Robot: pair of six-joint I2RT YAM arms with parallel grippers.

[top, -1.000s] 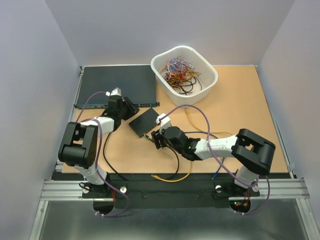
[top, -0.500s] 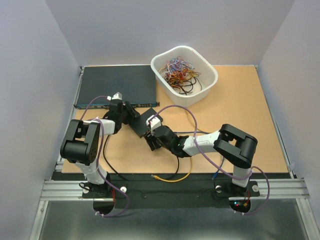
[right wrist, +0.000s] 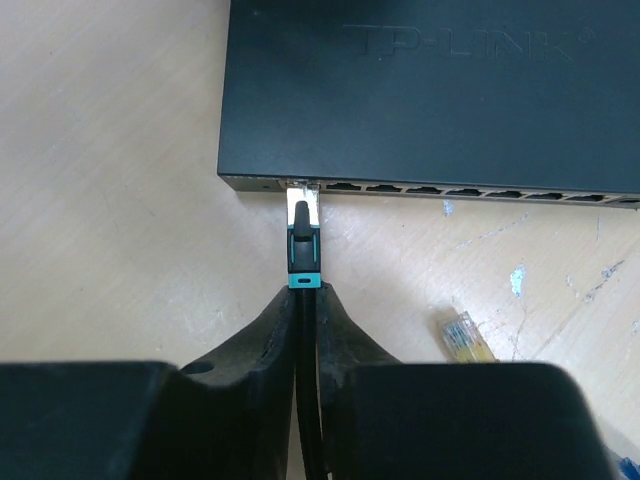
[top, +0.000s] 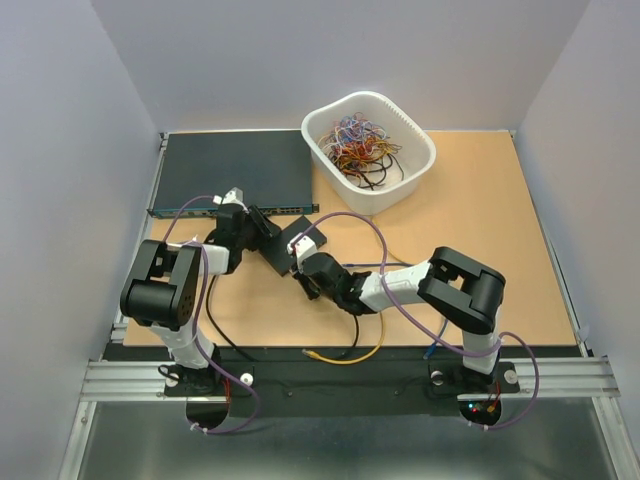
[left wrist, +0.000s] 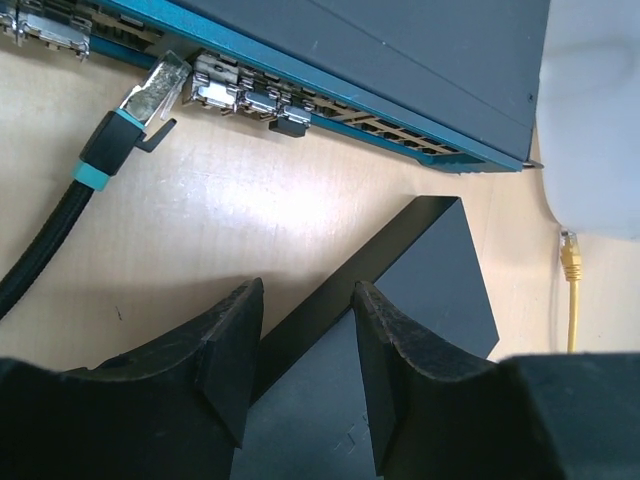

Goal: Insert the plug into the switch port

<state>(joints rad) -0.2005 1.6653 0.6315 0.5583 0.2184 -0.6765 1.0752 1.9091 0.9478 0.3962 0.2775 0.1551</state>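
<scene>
The small flat black box [right wrist: 430,95] fills the top of the right wrist view, with a row of square ports along its near edge. The plug [right wrist: 303,235] has a clear tip and a black-and-teal boot. Its tip sits at the mouth of the leftmost switch port [right wrist: 303,187]; how deep it goes does not show. My right gripper [right wrist: 305,300] is shut on the black cable just behind the boot. My left gripper [left wrist: 300,350] is open, its fingers on either side of the box's edge [left wrist: 330,300]. From above, both grippers meet at the box [top: 285,243].
The wide dark grey unit with a teal strip [top: 235,170] lies at the back left. A second teal-booted plug [left wrist: 150,95] lies in front of it. A white basket of wires [top: 368,150] stands behind. A yellow plug [right wrist: 462,337] lies on the table to the right.
My right arm has moved down at the box and its jaws have closed on the cable behind the plug. The left gripper and box shifted only slightly.
</scene>
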